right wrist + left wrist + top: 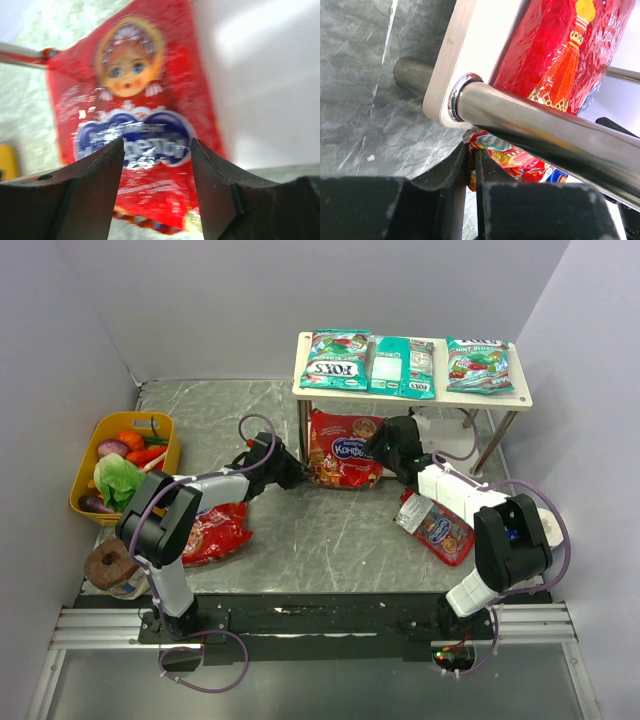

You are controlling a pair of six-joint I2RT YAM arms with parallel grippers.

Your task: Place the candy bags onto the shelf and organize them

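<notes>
Three teal candy bags [335, 358] [402, 365] [478, 362] lie side by side on the top board of the shelf [443, 360]. A red candy bag [342, 452] rests on the lower board. My left gripper [293, 473] is at that bag's left corner; in the left wrist view its tips [471, 147] are shut on the crumpled corner of the red bag [555, 55], just under the shelf leg [545, 125]. My right gripper [383, 447] stands open at the bag's right side, with the doll-printed bag [132, 100] ahead of the gripper [157, 145].
Two more red bags lie on the table, one under the left arm [215, 533] and one under the right arm [437, 528]. A yellow tub [160, 425] of toy vegetables sits at the left wall. A brown twine roll [110, 565] stands near the left base.
</notes>
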